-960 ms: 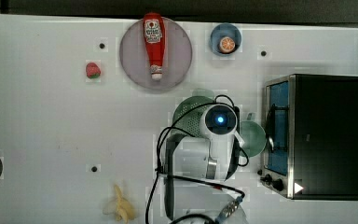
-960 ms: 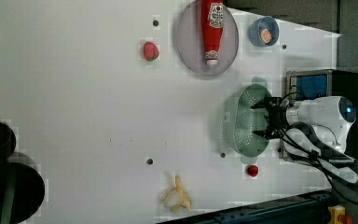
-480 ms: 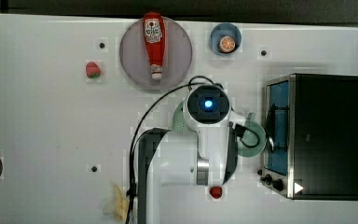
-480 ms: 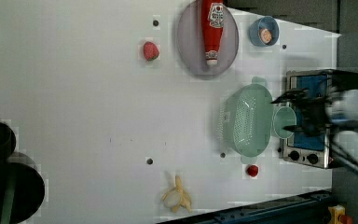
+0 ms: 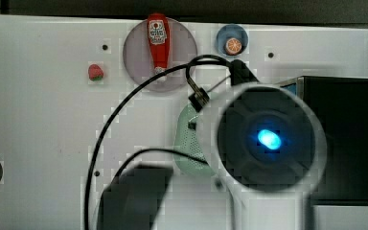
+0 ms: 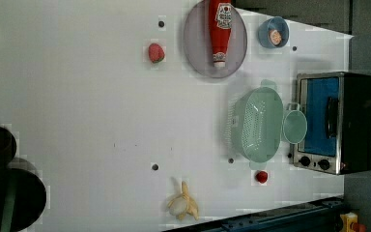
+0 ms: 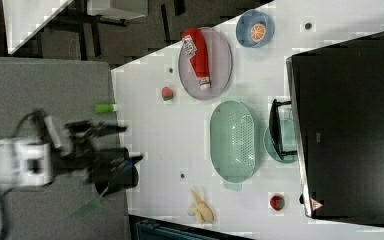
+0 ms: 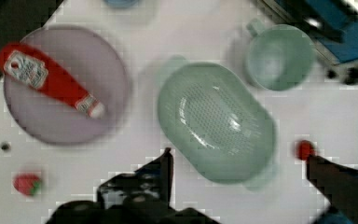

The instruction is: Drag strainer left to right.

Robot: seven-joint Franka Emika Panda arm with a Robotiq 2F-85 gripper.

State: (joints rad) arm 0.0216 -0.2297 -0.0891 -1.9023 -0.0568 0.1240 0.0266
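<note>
White tabletop [image 6: 77,121] carries everything; going left to right across the left view, a small red strawberry-shaped toy [image 6: 156,52] lies alone, then a round grey-lilac plate [image 6: 193,53] bears a red plastic ketchup bottle [image 6: 220,31], then comes the pale mint-green oval plastic strainer [image 6: 256,124], then a smaller round teal-green cup [image 6: 294,126] just beside it, then a black and silver toaster oven with a blue door [image 6: 335,123] at the far right; 1 peeled banana toy [image 6: 182,205] and 1 small red fruit [image 6: 262,177] lie near the left view's bottom edge.

The strainer's long axis runs up and down in the left view, with its bowl facing up and 1 small tab at each end; its right flank sits close against the cup, so it looks already dragged across, and the task reads as essentially done.

The gripper [image 8: 237,161] hangs high above the strainer, pointing down, jaws spread wide and holding nothing; in the wrist view the bowl lies directly between and beyond its dark fingertips [image 8: 165,161]; in the top view the arm's round wrist housing [image 5: 263,139] covers the right part of the strainer, leaving its left part in view; any further move would need a descent onto the rim.
</note>
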